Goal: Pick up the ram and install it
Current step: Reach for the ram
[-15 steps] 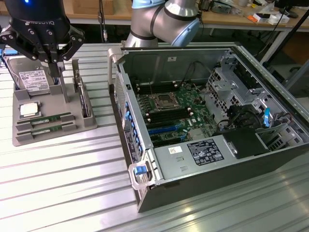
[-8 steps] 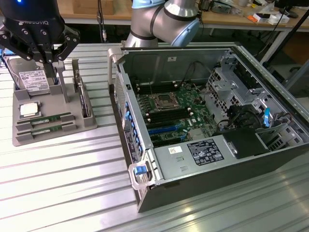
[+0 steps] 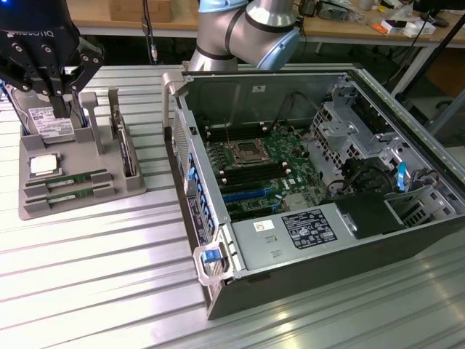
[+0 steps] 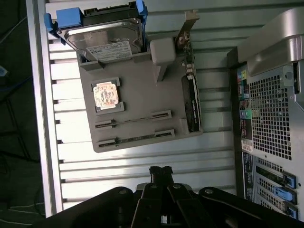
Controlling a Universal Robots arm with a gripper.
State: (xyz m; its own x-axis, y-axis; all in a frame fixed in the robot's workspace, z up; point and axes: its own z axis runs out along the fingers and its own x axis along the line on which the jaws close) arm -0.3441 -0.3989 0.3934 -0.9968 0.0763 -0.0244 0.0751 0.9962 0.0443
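Slatted metal worktop point(image 3: 87, 247). The hand point(image 3: 58, 102), upper left in the exterior view, is closed and empty. The ram point(image 3: 69, 179), thin and green, lies in the grey tray point(image 3: 43, 209).

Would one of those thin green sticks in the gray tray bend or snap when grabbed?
The ram is likely stiff, being a flat circuit board, and probably light, being so thin. Standing on edge in a slot of the gray tray, it offers a narrow grip and might slip.

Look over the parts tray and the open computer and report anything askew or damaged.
Nothing stands out. On the gray tray, both ram sticks lie in their slots, the processor sits in its recess and the hard drive rests in its holder. The computer case lies open.
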